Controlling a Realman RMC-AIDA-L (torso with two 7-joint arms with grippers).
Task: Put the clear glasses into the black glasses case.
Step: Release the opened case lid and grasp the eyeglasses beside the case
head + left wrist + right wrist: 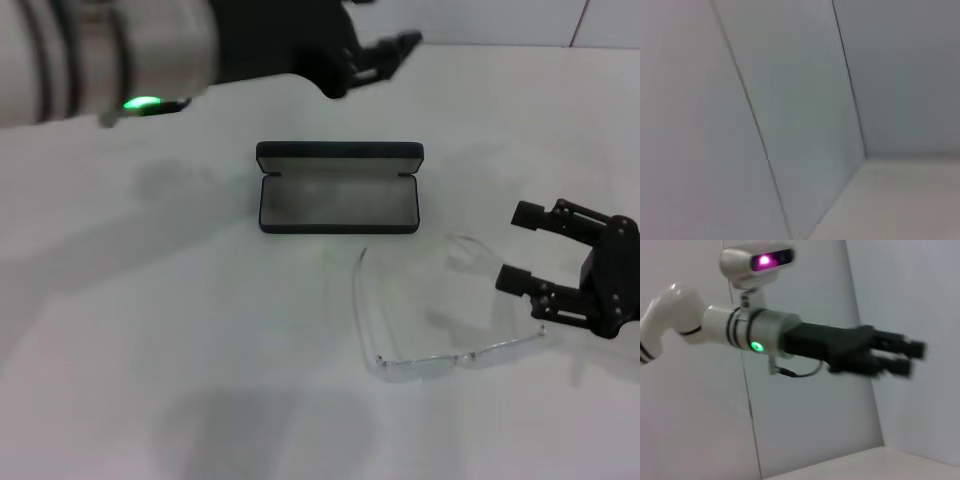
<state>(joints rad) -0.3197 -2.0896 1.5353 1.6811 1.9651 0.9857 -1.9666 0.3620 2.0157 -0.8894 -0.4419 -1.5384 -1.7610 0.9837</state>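
Progress: nothing placed so far. The black glasses case (339, 188) lies open on the white counter (150, 330), lid standing up at the far side, grey lining showing, nothing inside.

The clear glasses (440, 330) lie on the counter just in front of the case and to its right, apart from it, with both arms unfolded and pointing back toward the case side. Not in any grasp.

Right tool (522, 248) is held up off the counter at the right, fingers spread apart, empty, close to the right-hand arm of the glasses; can't tell if it touches it. Looks set up for the pick.

Left tool (385, 50) is held high beyond the case, off the counter. Its fingers sit near each other with nothing between them, seen also from the right wrist view (897, 357). The left wrist view shows only wall panels and a piece of the counter.

Left to do: grasp the glasses, carry them over, lay them in the lining. The splayed arms probably need folding or they won't fit.
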